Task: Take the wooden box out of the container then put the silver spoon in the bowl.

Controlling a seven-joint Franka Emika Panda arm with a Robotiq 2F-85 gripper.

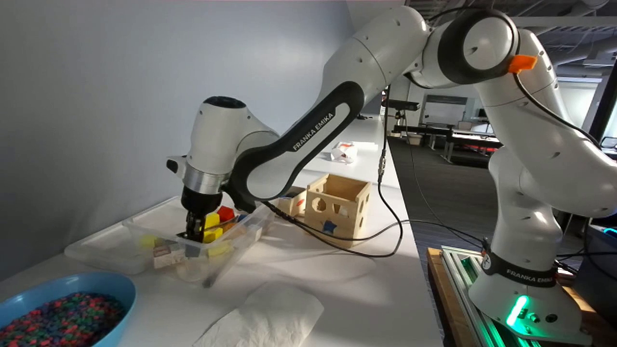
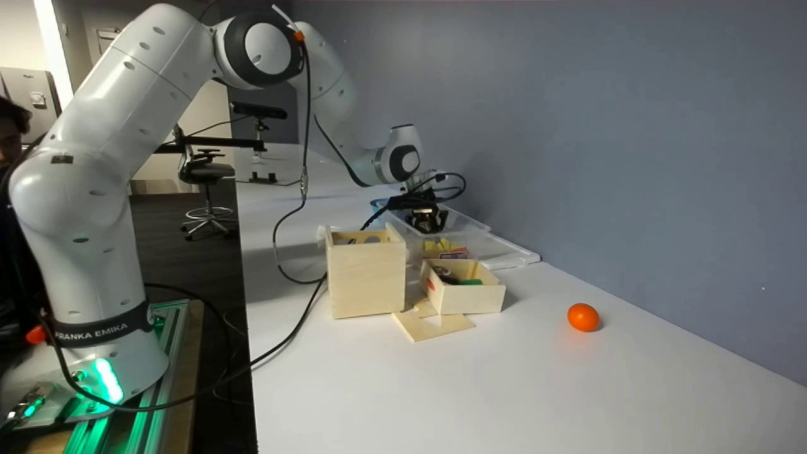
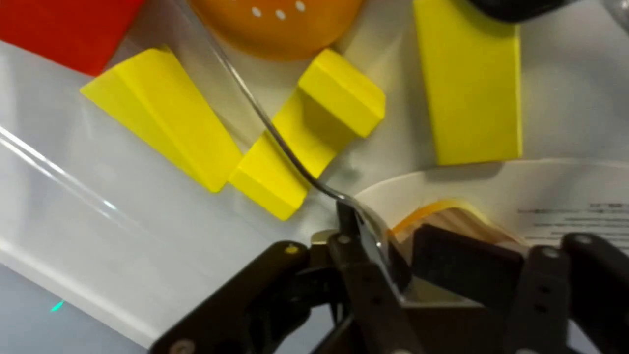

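Note:
In the wrist view the silver spoon (image 3: 339,195) lies slantwise over yellow blocks, its head between the fingers of my gripper (image 3: 385,223). The head rests along one finger, and a narrow gap shows before the opposite pad (image 3: 467,260), so the partly closed jaws are still open. Both exterior views show the gripper (image 1: 195,236) (image 2: 427,221) lowered into the translucent container (image 1: 246,250). The shallow wooden box (image 2: 463,296) stands on the table outside the container, with small items in it. A blue bowl (image 1: 128,303) with speckled contents sits near the container; the spoon's far handle end is out of view.
Yellow blocks (image 3: 467,83), a red block (image 3: 64,29) and an orange toy (image 3: 280,24) lie in the container. Beside it stand a tall wooden cube (image 2: 369,277) and a flat wooden piece (image 2: 419,331). An orange ball (image 2: 583,317), white cloth (image 1: 265,318) and wall flank the work area.

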